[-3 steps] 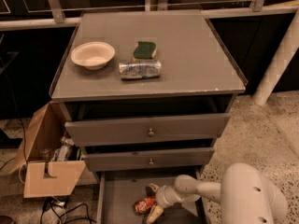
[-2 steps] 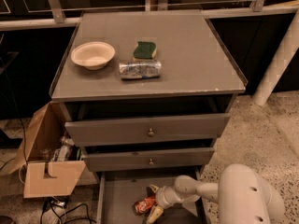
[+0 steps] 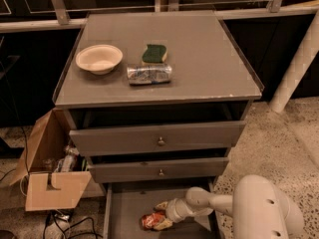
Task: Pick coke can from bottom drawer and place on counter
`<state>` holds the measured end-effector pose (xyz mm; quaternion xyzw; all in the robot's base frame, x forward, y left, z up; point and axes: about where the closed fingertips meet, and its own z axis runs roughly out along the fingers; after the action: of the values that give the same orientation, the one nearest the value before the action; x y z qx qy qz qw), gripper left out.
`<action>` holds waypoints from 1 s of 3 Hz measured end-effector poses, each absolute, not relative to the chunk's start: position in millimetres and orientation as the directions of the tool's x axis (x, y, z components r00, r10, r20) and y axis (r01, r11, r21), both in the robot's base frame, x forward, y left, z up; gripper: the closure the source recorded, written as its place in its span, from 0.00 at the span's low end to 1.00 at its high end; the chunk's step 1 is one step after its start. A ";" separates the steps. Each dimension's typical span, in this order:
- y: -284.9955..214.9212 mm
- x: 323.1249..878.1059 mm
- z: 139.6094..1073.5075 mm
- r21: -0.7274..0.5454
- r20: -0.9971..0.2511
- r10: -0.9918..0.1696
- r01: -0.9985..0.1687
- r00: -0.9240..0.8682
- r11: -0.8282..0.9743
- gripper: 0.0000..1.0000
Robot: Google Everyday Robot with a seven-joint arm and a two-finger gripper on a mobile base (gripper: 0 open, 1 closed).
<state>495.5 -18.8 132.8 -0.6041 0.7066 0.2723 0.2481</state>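
Gripper: the gripper (image 3: 158,217) is down inside the bottom drawer (image 3: 124,208), reaching in from the right on the end of the white arm (image 3: 214,203). It's right at the coke can (image 3: 149,220), but whether it is open or clamped on cannot be told from here.
Coke can: lying on the drawer's grey floor, towards the front, touching the gripper's tip or all but touching it.
Step in hand: by the look of it, this is securing the can before any lift. The pick isn't finished, as the can sits low on the drawer floor.
Doing it well: the hold wants to land square across the can's round body, not on its ends, so it can't roll or skid off toward the left wall.
The way out: the two knobbed drawers (image 3: 159,139) stand just above and behind. The lift should keep forward of their fronts before swinging up.
Counter: the counter (image 3: 209,59) carries a bowl (image 3: 98,59), a green sponge (image 3: 154,53) and a silver can (image 3: 149,73) on its left half. The right half looks the safer landing, well apart from all three.
Risk: a shallow pinch could drop the can on the way up.
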 end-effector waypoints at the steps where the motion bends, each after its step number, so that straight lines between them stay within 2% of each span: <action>1: -18.7 495.5 132.8 0.085 -0.680 -0.719 -0.989 -0.147 0.122 0.66; 2: -18.7 495.4 132.7 0.085 -0.680 -0.719 -0.989 -0.147 0.122 0.89; 3: -18.7 495.4 132.7 0.085 -0.680 -0.719 -0.989 -0.147 0.122 1.00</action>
<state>495.4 -18.7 132.7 -0.6041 0.7066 0.2723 0.2481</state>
